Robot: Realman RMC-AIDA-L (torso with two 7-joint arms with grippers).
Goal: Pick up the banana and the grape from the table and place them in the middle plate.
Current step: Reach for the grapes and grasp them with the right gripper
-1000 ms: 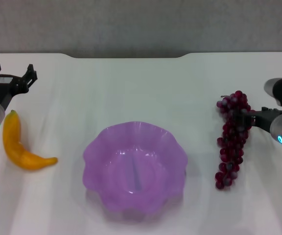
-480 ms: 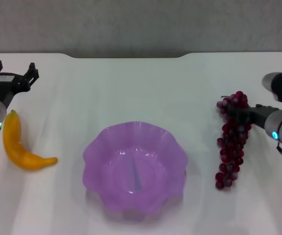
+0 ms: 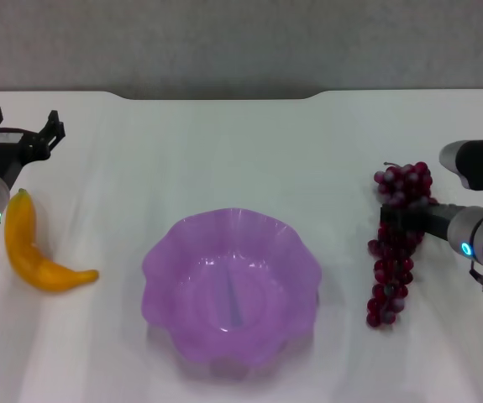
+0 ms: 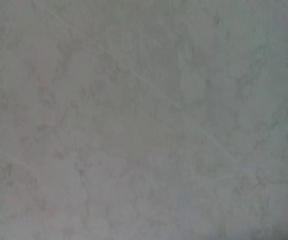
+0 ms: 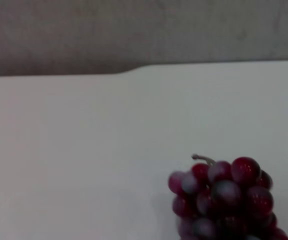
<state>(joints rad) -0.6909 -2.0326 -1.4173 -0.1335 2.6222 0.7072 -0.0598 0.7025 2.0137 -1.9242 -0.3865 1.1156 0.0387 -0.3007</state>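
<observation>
Yellow-orange banana [image 3: 33, 250], dark red-purple grape [image 3: 396, 243], translucent purple middle plate [image 3: 161, 252], white table [image 3: 224, 151].

White table [image 3: 224, 143] with banana [image 3: 35, 248], middle plate [image 3: 167, 243], grape [image 3: 395, 252].

A broad, flat white tabletop with a matte surface [image 3: 224, 159] fills most of the head view, its far edge running straight across with a shallow recessed notch in the middle stretch. Behind that edge stands a plain grey wall with a faintly mottled texture [image 3: 241, 42], darkest in a narrow band just where it meets the table. The light is soft and even, leaving only faint pale streaks along the tabletop, and the left wrist view shows nothing but a grey, blotchy surface crossed by thin lines.
</observation>
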